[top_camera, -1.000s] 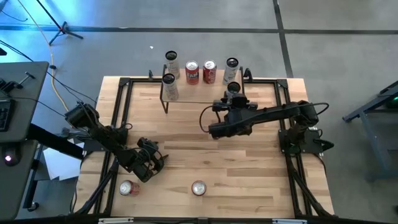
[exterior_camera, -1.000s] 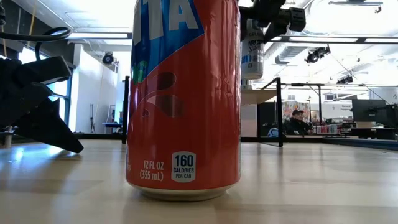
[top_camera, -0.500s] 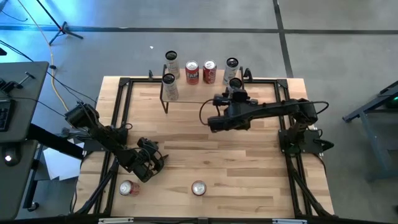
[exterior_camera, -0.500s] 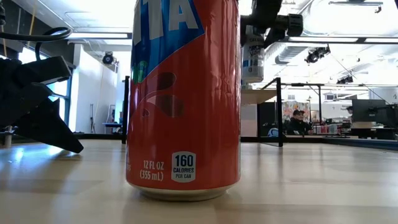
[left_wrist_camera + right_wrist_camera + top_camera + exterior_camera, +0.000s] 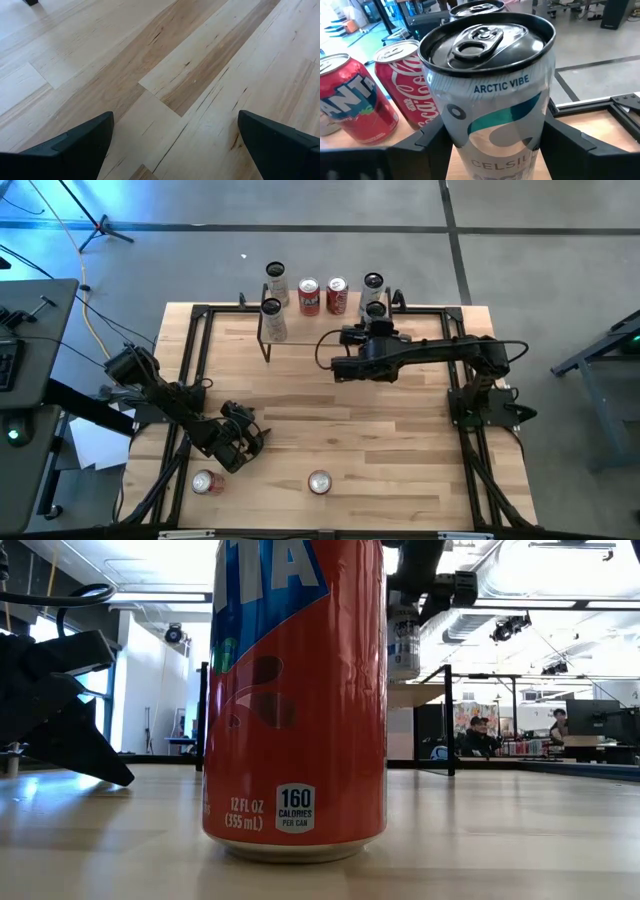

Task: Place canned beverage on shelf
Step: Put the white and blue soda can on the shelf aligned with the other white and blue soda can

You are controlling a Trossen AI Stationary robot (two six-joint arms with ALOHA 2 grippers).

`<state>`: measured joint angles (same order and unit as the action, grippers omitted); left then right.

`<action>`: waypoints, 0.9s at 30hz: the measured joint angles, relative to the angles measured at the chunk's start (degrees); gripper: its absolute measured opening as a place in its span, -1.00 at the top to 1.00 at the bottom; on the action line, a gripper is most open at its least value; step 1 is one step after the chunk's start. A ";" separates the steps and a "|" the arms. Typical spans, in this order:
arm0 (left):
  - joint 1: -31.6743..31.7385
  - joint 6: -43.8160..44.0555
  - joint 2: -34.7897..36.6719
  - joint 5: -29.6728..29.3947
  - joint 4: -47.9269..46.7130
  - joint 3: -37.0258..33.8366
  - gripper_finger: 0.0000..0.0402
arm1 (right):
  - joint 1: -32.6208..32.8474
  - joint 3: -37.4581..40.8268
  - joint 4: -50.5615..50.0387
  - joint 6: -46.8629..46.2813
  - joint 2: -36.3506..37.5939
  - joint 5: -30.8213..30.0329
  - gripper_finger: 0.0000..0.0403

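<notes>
Gripping white Celsius can (image 5: 492,100), right gripper (image 5: 376,320) clamped around its body, can upright over shelf (image 5: 300,340) right end. Two red cans (image 5: 380,97) just beyond. Left gripper (image 5: 236,438) spread wide, idle over table (image 5: 200,75), nothing between fingers.

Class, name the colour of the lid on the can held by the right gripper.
Black lid, clearest in the right wrist view.

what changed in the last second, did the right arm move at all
Yes. The right gripper, shut on the silver can, carried it toward the far edge of the table, up to the shelf beside the red cans. The left gripper stayed open near the front left, and the two cans at the front did not move.
</notes>
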<state>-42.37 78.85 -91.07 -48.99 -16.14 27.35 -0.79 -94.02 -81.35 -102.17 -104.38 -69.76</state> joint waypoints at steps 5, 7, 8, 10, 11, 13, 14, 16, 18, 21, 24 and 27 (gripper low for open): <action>0.02 0.00 0.00 0.00 0.00 -0.01 -0.99 | -0.55 0.00 0.84 0.63 0.00 0.15 -0.16; 0.01 0.00 0.00 0.00 -0.01 -0.02 -0.99 | -0.87 0.00 0.85 0.65 0.00 0.17 -0.16; 0.02 0.00 0.00 0.00 -0.02 -0.02 -0.99 | -1.08 0.00 0.86 0.65 0.00 0.18 -0.16; 0.00 0.00 0.00 0.00 -0.02 -0.02 -0.99 | -1.40 0.00 1.02 0.78 0.00 0.51 -0.16; 0.02 0.00 0.00 0.00 -0.01 -0.01 -0.99 | -1.58 0.00 1.33 1.39 0.00 1.20 -0.16; 0.01 0.00 0.01 0.00 -0.01 -0.01 -0.99 | -2.03 0.00 2.27 2.94 0.00 2.67 -0.16; 0.00 0.00 0.01 0.00 -0.01 0.00 -0.99 | -2.29 0.00 2.78 3.72 0.00 3.06 -0.16; 0.00 0.00 0.00 0.00 -0.02 0.00 -0.99 | -2.64 0.00 3.98 5.09 0.00 3.57 -0.16; 0.02 0.00 0.00 0.00 0.00 -0.01 -0.99 | -3.00 0.00 4.78 6.18 0.00 4.00 -0.16; 0.00 0.00 0.00 0.00 -0.01 -0.02 -0.99 | -3.31 0.00 5.96 7.97 0.00 4.04 -0.19; 0.02 0.00 0.00 0.00 0.00 -0.01 -0.99 | -3.37 0.00 6.16 8.17 0.00 4.02 -0.21; 0.01 0.00 0.00 0.00 0.00 -0.02 -0.99 | -3.37 0.00 6.19 8.17 0.00 3.34 -0.22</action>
<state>-42.36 78.85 -91.07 -48.99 -16.14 27.33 -4.16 -94.02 -75.16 -94.00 -104.38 -66.42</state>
